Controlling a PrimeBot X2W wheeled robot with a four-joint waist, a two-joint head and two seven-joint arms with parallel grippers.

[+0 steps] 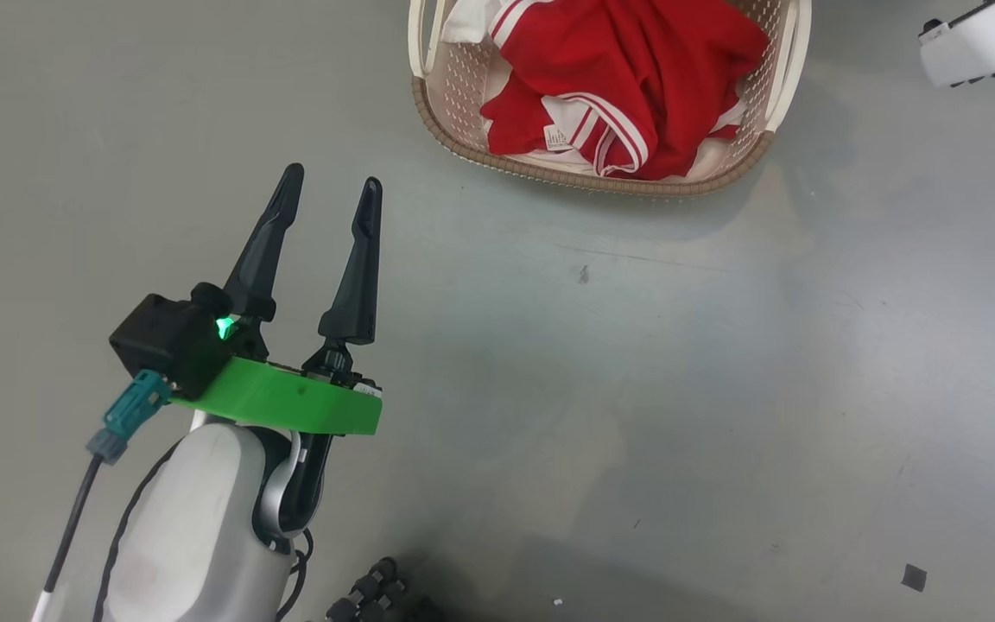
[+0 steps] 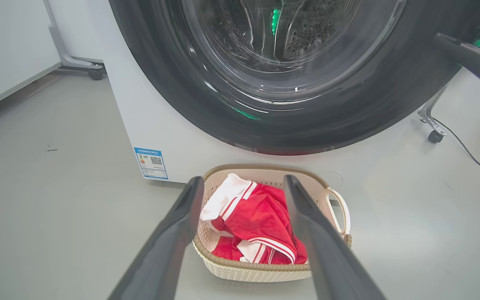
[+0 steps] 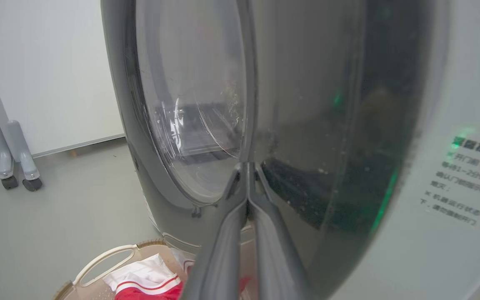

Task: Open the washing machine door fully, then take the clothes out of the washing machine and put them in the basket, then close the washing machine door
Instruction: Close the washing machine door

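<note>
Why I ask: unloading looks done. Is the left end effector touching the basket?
Apart. Head view shows floor between left end effector and basket.

All 3 views share the basket (image 1: pixel 461 86).

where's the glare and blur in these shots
Head view: soft even light, sharp, faint shadow by the basket. Left wrist view: white streaks and green glints on the washing machine door glass, open left gripper slightly soft. Right wrist view: hazy reflections in that glass, green glow over blurred print on the washing machine, shut right gripper out of focus.
</note>
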